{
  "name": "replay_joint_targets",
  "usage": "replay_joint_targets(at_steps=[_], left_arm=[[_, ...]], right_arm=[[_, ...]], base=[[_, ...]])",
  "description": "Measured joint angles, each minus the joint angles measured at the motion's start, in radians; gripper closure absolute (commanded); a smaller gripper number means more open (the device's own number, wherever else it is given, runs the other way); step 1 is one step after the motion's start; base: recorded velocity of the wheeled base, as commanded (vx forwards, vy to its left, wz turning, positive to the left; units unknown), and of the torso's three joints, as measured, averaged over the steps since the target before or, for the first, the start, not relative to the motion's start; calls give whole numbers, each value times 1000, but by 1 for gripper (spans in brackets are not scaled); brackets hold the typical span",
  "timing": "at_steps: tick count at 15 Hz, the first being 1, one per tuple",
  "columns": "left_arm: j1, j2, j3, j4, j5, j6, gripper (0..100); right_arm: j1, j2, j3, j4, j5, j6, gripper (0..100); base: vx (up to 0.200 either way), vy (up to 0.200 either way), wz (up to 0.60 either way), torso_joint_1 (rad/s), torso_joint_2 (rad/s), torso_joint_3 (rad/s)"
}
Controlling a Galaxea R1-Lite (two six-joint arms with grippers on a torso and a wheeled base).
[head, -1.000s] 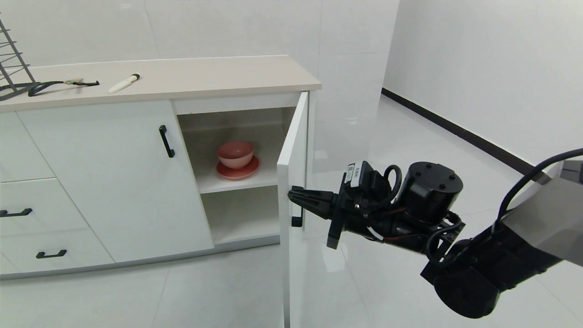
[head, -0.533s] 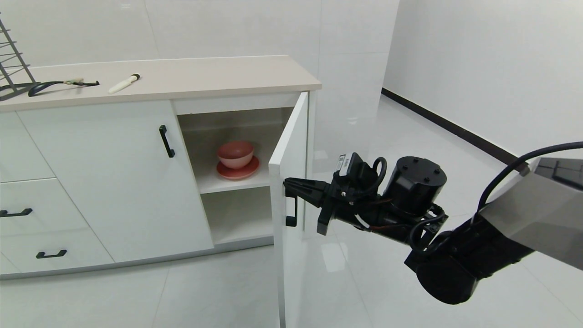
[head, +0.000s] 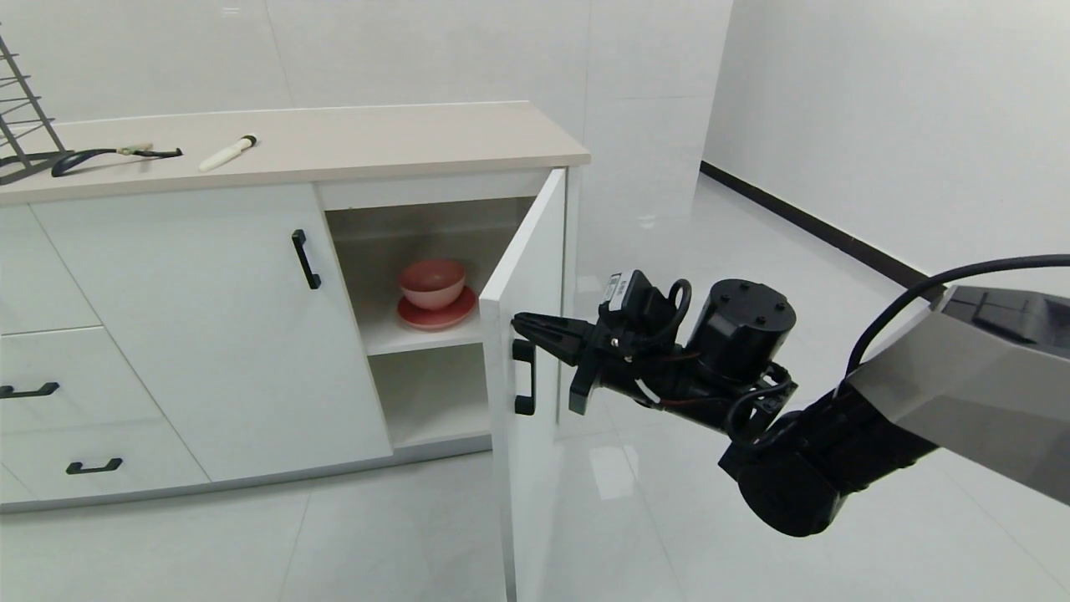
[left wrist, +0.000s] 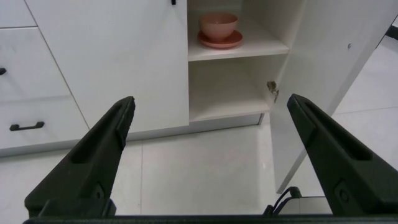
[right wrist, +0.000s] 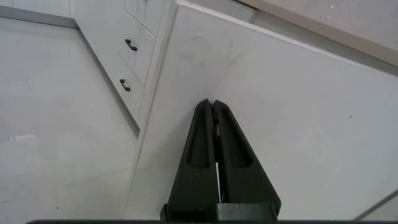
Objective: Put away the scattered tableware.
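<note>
Black pincer (head: 527,323), round screwed motor (head: 742,322), silver forearm (head: 986,376)

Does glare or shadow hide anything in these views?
Head view: a bright reflection on the glossy floor beside the cabinet door; the shelf is shaded, yet the pink bowl and plate are visible. Left wrist view: even light, no strong glare. Right wrist view: the right gripper stands dark against the white door.

Counter (head: 376,138): wire rack (head: 21,117) at left edge, black utensil (head: 109,155) just beside it, white-handled tool (head: 227,153) near that. Upper cabinet shelf (head: 393,333): pink plate (head: 436,316), pink bowl (head: 432,283) stacked on it.
</note>
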Motion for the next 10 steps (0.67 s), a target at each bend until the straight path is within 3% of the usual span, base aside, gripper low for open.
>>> replay_joint_targets(at_steps=[10], left_arm=[[0,0,0,0,-1,1,0]], right_arm=[[7,67,-100,-5,2,0,100]], base=[[0,0,0,0,0,0]])
